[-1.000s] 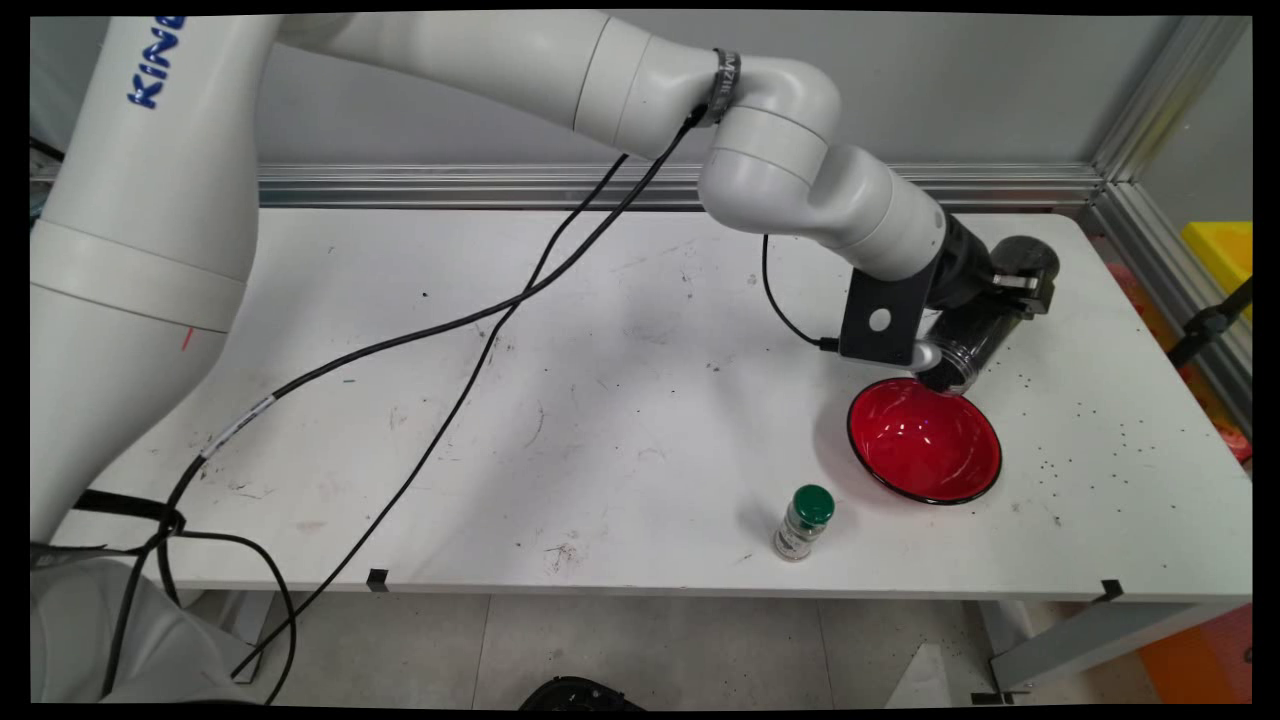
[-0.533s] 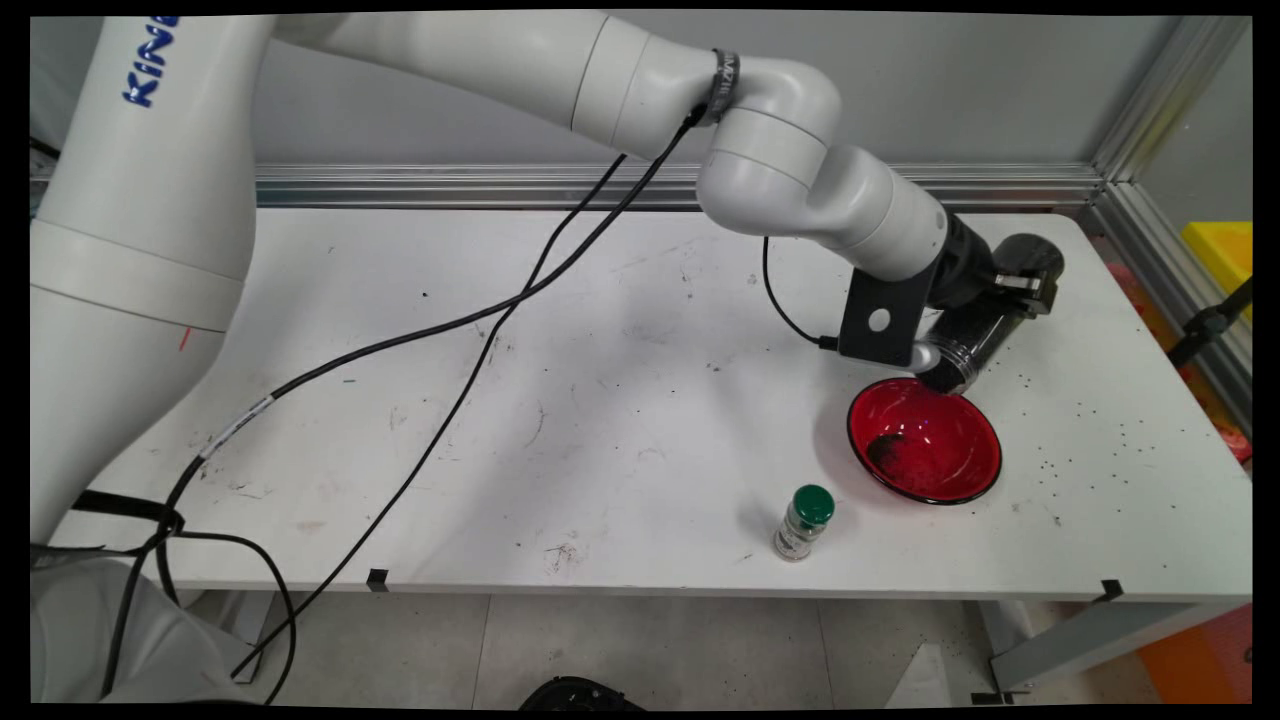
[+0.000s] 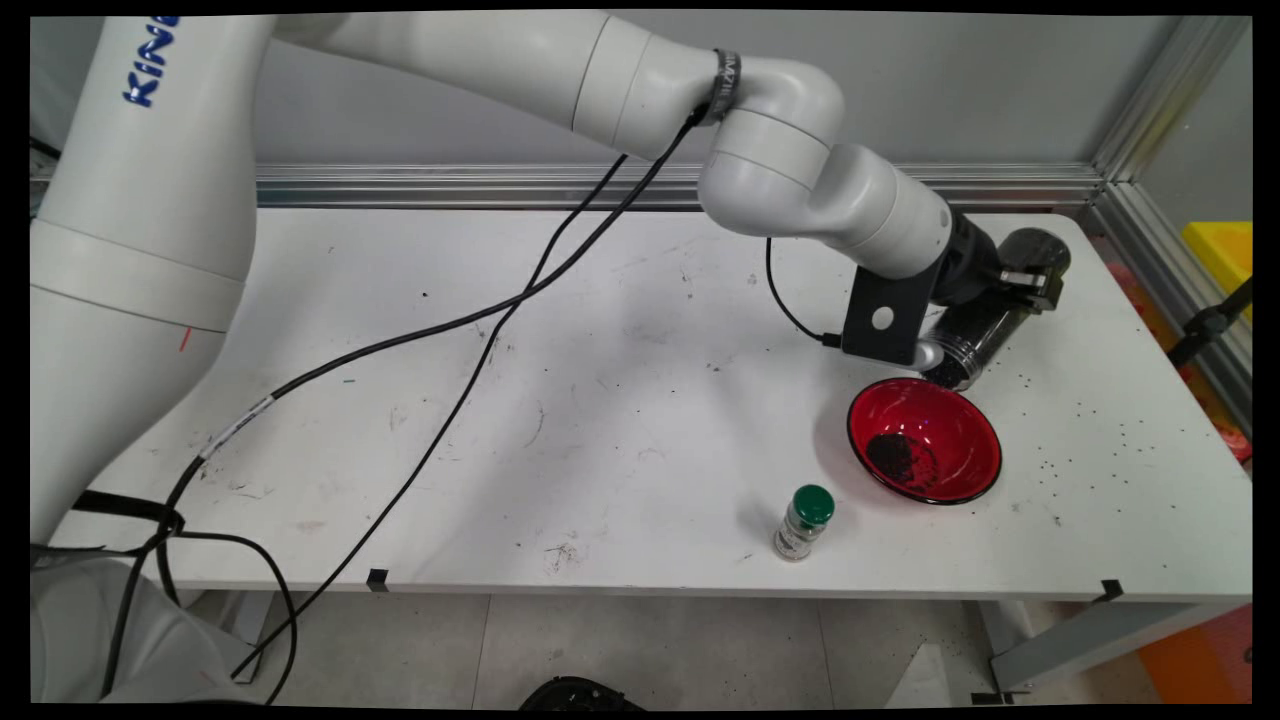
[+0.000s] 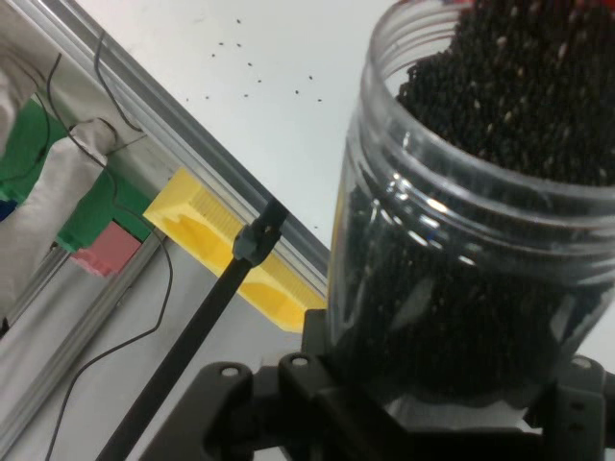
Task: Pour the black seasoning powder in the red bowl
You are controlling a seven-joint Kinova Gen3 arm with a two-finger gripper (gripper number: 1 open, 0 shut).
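In the main view the jaws of the gripper [image 3: 1010, 290] pinch a clear jar [image 3: 975, 335], tilted with its mouth over the far rim of the red bowl [image 3: 965, 480]. Earlier the bowl was empty; now a dark heap of grains [image 3: 895, 455] lies inside. A green-capped bottle [image 3: 803, 522] stands near on the surface [image 3: 600, 420].

In the hand view the jar [image 4: 480, 221] is full of black grains to its mouth.

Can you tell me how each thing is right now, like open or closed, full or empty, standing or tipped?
gripper: shut on the clear jar.
clear jar: open, tipped mouth-down toward the red bowl, holding black grains.
red bowl: upright on the table, a small pile of black grains inside.
green-capped bottle: standing, cap on.
table: black grains scattered near the bowl.
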